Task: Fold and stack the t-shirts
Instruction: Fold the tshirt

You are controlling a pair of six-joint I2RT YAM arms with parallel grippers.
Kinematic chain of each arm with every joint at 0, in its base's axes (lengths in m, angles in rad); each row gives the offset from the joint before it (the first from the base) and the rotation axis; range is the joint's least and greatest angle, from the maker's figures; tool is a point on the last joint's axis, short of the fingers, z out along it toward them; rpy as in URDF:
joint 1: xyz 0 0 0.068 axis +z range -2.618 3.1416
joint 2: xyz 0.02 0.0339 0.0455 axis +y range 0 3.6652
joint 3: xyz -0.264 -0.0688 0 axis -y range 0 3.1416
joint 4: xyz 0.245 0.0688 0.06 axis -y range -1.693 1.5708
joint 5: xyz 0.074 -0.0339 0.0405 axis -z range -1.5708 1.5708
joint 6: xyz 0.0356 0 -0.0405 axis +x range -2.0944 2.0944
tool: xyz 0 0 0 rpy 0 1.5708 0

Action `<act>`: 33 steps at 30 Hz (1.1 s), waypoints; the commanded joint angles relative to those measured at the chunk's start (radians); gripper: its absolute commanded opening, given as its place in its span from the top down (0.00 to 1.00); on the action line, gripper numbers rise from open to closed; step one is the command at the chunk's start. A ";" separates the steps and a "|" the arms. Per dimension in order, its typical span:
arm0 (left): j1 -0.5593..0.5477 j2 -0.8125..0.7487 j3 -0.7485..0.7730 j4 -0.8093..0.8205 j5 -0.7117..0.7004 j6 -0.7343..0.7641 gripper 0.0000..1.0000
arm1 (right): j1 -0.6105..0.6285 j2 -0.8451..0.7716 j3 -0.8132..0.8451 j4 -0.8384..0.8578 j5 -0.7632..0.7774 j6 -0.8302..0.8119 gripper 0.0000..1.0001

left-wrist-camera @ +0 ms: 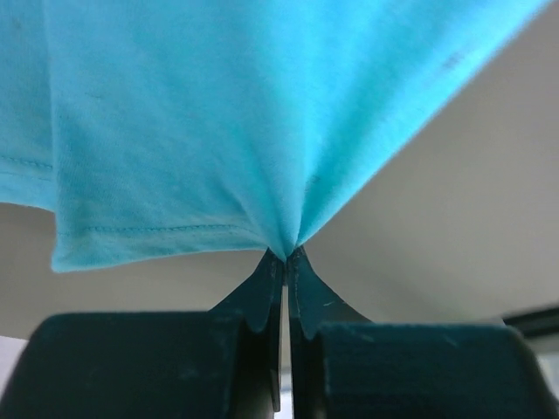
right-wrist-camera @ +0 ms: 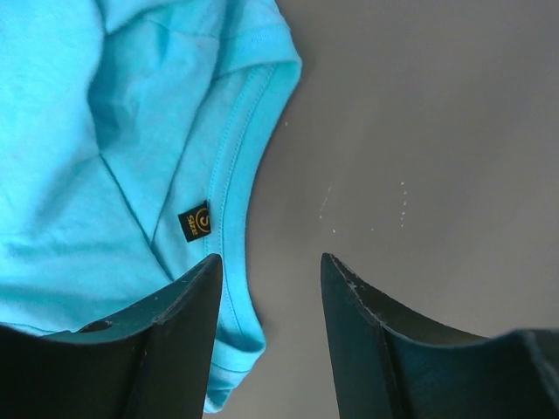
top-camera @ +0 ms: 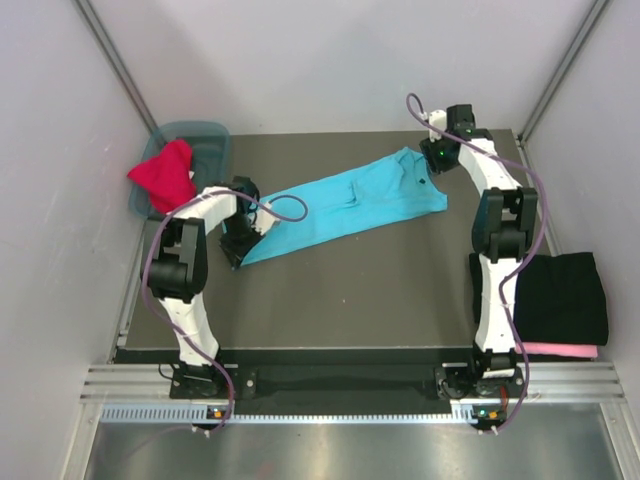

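A turquoise t-shirt (top-camera: 345, 205) lies stretched in a long strip across the table from near left to far right. My left gripper (top-camera: 236, 247) is shut on its near-left hem corner (left-wrist-camera: 286, 244), the cloth pinched between the fingertips and fanning out above them. My right gripper (right-wrist-camera: 269, 262) stands open over the collar end (right-wrist-camera: 236, 183), its left finger above the neckband by the size label and its right finger over bare table. A red t-shirt (top-camera: 165, 175) is heaped in the tub. A folded black t-shirt (top-camera: 562, 297) rests on a pink one (top-camera: 560, 350) at the right.
A teal plastic tub (top-camera: 205, 140) stands at the far left corner of the dark table (top-camera: 360, 300). Grey walls close in the table on both sides and behind. The folded stack sits beside the right arm's base.
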 commanded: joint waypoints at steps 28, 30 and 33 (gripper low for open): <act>-0.365 -0.255 -0.094 -0.338 0.161 -0.011 1.00 | 0.060 0.145 0.100 -0.068 -0.115 0.035 0.67; -0.382 -0.258 -0.100 -0.341 0.169 -0.008 1.00 | 0.060 0.162 0.112 -0.066 -0.105 0.035 0.76; -0.422 -0.273 -0.094 -0.353 0.216 -0.006 1.00 | 0.061 0.179 0.141 -0.037 -0.085 0.042 0.96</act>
